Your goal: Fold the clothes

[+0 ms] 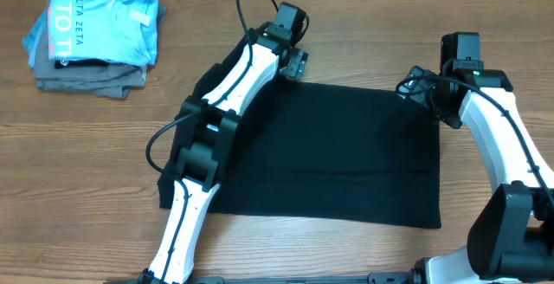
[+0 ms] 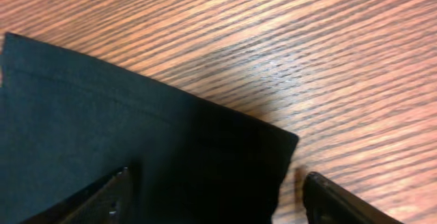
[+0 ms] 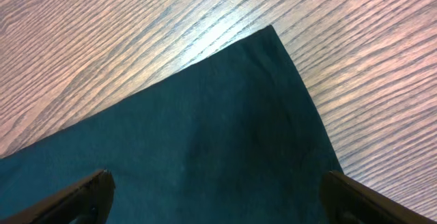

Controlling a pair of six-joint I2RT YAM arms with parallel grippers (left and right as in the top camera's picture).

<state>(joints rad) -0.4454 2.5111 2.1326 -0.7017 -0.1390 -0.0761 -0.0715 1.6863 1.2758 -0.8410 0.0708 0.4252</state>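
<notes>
While the black fabric T-shirt (image 1: 329, 154) lies on the wooden table (image 1: 363, 24), left pincer (image 2: 215, 190) and right pincer (image 3: 215, 190) hover open, empty, at its corners.

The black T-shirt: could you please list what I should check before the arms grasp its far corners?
1. Black T-shirt lying flat on the table: ok.
2. Left gripper open, one far corner between its jaws: ok.
3. Right gripper open over the other far corner: ok.
4. Jaws already in contact with the fabric: cannot tell.
5. Folded pile well apart from the shirt: ok.
</notes>
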